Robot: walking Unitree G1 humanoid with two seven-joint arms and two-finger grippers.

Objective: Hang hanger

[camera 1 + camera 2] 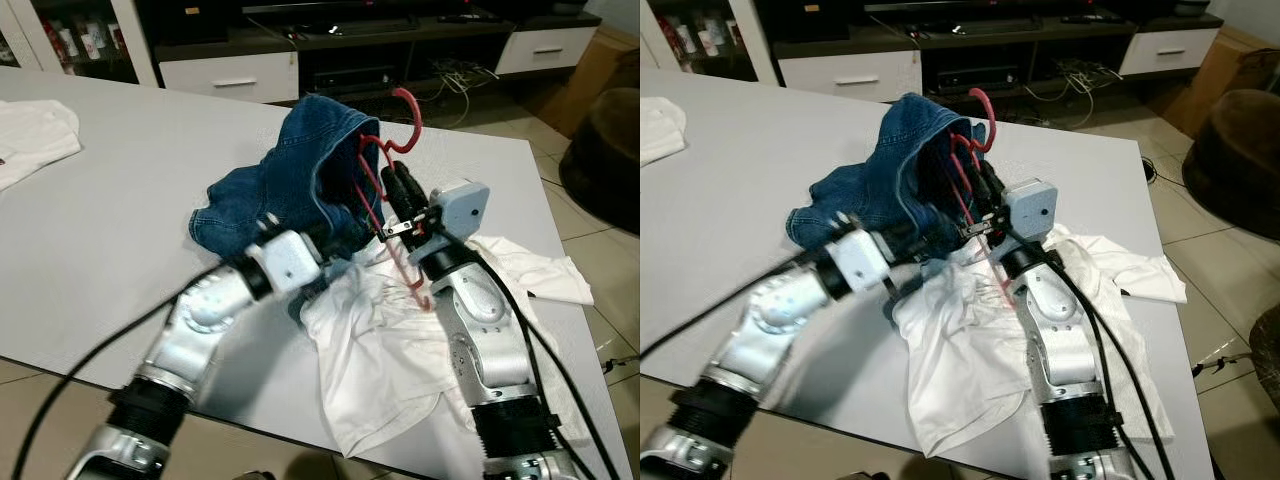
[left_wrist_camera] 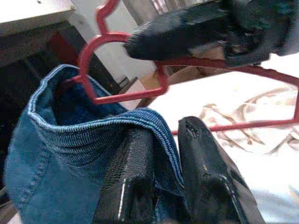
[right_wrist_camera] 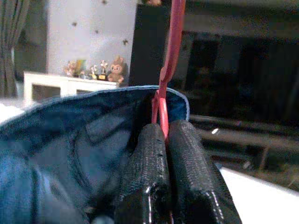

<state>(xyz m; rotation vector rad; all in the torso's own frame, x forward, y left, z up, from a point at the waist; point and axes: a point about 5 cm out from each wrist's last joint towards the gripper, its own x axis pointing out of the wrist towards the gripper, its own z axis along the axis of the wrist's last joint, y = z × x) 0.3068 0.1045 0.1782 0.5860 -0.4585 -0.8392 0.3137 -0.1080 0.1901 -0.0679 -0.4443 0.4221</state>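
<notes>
A red plastic hanger [image 1: 385, 170] stands tilted above the grey table [image 1: 130, 170], its hook [image 1: 408, 103] up at the far side. One end of it is inside the waist of the blue denim garment [image 1: 290, 180]. My right gripper [image 1: 395, 185] is shut on the hanger's bar [image 3: 164, 116]. My left gripper [image 1: 335, 232] is shut on the denim waistband [image 2: 154, 126], holding it up beside the hanger. Part of the hanger is hidden in the denim.
A crumpled white shirt [image 1: 390, 350] lies under both arms near the table's right front edge. Another white cloth [image 1: 30, 135] lies at the far left. A dark TV cabinet with white drawers [image 1: 230, 75] stands beyond the table, and a brown seat [image 1: 605, 150] on the right.
</notes>
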